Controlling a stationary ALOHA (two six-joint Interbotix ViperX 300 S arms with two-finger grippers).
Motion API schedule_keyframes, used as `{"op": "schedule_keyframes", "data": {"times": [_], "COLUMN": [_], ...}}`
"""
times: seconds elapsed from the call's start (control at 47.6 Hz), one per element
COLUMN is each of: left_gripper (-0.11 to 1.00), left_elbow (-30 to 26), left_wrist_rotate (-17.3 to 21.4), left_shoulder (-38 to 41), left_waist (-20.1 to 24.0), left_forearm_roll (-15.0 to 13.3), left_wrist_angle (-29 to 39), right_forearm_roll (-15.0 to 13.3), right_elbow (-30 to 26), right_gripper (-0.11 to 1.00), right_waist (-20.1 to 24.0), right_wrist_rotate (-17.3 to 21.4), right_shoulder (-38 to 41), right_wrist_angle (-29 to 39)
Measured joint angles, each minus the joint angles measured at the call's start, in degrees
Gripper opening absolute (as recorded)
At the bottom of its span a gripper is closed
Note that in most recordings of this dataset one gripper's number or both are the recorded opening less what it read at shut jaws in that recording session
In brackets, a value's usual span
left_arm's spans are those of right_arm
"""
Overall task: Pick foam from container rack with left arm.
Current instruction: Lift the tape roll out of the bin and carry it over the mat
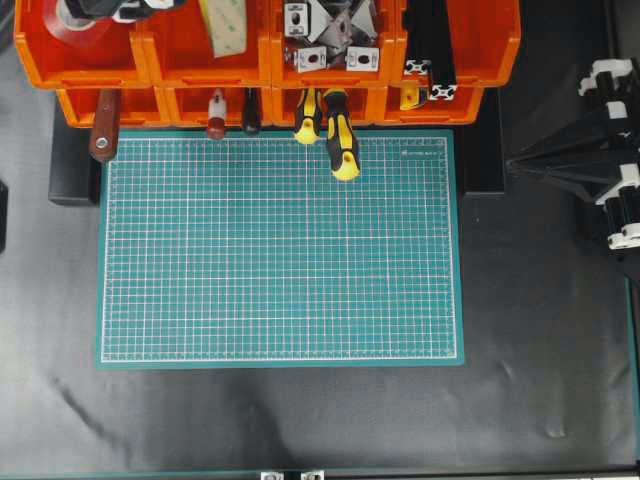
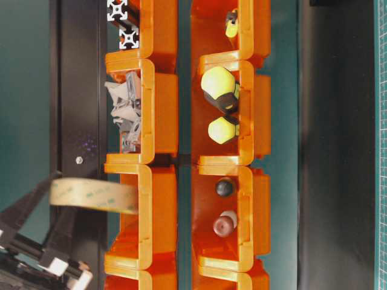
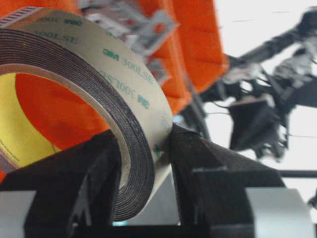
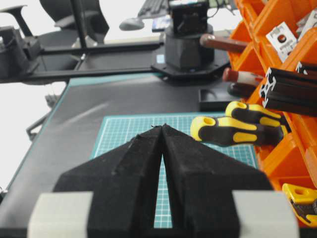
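The foam [image 3: 89, 84] is a tape roll with a dark grey rim, tan printed side and yellowish liner. My left gripper [image 3: 143, 134] is shut on its rim, one black finger inside the ring and one outside. In the table-level view the foam [image 2: 94, 194] stands partly out of its bin of the orange container rack [image 2: 157, 199], with the left gripper [image 2: 45, 232] behind it. Overhead, the foam [image 1: 225, 25] is at the second bin of the rack [image 1: 160, 60]. My right gripper [image 4: 162, 128] is shut and empty, and overhead it [image 1: 515, 160] is at the right, beside the rack.
A red tape roll [image 1: 80, 30] lies in the far-left bin. Metal brackets [image 1: 330, 30] and black extrusions [image 1: 430, 50] fill other bins. Yellow-black tool handles [image 1: 340, 140] and screwdriver handles [image 1: 215, 115] stick out over the green cutting mat [image 1: 280, 250].
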Motion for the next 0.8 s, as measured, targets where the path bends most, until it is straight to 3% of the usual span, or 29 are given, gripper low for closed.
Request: {"op": "schedule_keyframes", "data": {"times": [0.21,0.399,0.546,0.798], "left_gripper": [0.28,0.27,0.27,0.26], "left_elbow": [-1.49,-3.52,-3.43,-3.43], "left_wrist_rotate": [4.39,17.31,28.65,41.84], "left_shoulder": [-0.44,-2.46,-2.37,4.04], "left_waist": [-5.27,-14.06,-20.92,-28.56], "left_forearm_roll": [0.09,0.0,0.09,0.0], "left_wrist_angle": [-1.41,-0.62,5.1,15.82], "right_forearm_roll": [0.0,-0.09,0.0,0.09], "right_elbow": [0.0,-0.09,0.0,0.0], "right_gripper": [0.0,0.0,0.0,0.0], "right_waist": [0.09,0.09,0.09,0.09], "right_wrist_rotate": [0.09,0.18,0.18,0.26], "right_shoulder": [-0.26,-0.35,-0.44,-0.44], "right_wrist_angle": [0.0,-0.18,-0.26,-0.35]}}
